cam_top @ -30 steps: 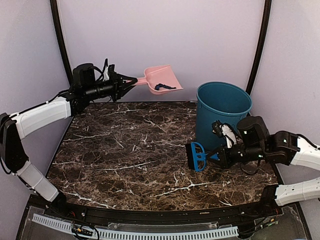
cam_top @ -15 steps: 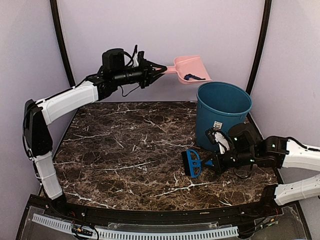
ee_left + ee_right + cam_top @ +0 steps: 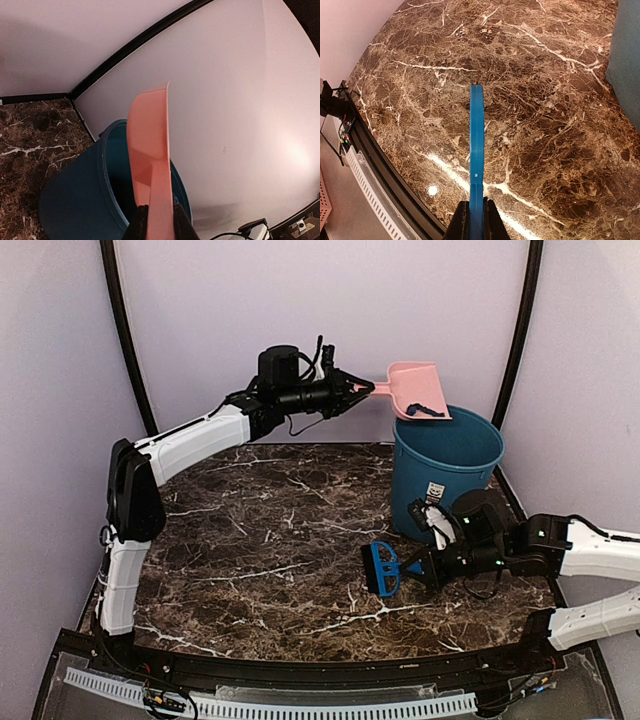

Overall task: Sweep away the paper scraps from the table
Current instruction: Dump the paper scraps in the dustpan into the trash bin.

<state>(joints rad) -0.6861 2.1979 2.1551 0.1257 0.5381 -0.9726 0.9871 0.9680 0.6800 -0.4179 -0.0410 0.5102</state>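
My left gripper (image 3: 365,390) is shut on the handle of the pale-pink dustpan (image 3: 418,390) and holds it tilted over the rim of the teal bin (image 3: 445,470). One dark-blue paper scrap (image 3: 428,412) lies in the pan's lower edge. In the left wrist view the dustpan (image 3: 149,145) stands edge-on above the bin's opening (image 3: 117,180). My right gripper (image 3: 425,567) is shut on the blue hand brush (image 3: 383,567), held low over the table (image 3: 260,540) in front of the bin. The brush (image 3: 476,145) shows edge-on in the right wrist view. No scraps show on the table.
The bin stands at the table's back right corner. A black rim (image 3: 300,665) and a white slotted strip (image 3: 270,705) run along the near edge. Lilac walls close in the back and both sides.
My left arm has carried the dustpan to the right, from the back left to over the bin, and tilted it down. My right gripper has shifted the brush slightly left.
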